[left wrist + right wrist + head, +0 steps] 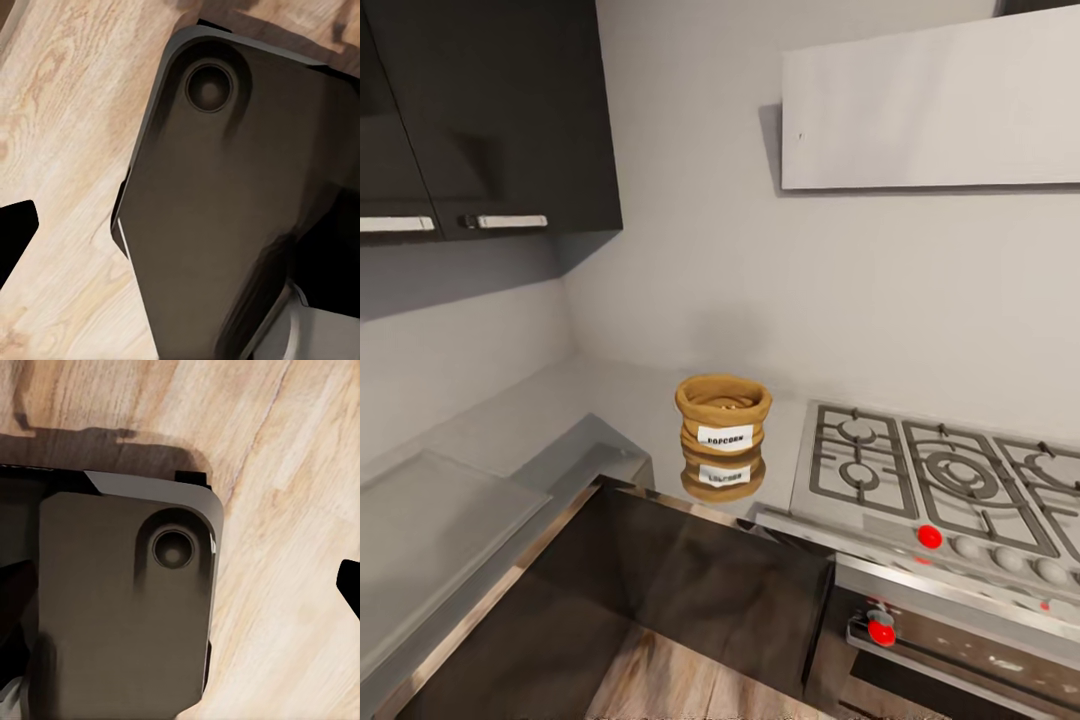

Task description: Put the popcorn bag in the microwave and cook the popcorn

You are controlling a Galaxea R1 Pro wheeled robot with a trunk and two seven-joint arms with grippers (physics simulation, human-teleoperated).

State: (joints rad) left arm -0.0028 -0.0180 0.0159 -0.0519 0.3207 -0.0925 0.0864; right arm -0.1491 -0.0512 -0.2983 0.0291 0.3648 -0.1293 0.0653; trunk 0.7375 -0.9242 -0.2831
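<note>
popcorn bag (723, 421) on countertop (610, 400), by hob (940, 480)

From both wrist cameras I see a dark grey-brown base plate (217, 225) with rounded corners and a circular recess (173, 547), possibly a fastener.

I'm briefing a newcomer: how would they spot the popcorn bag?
Find the steel gas hob; on the glossy grey countertop just left of it stands the popcorn bag. It is the squat tan sack with a rolled rim and a white label.
</note>
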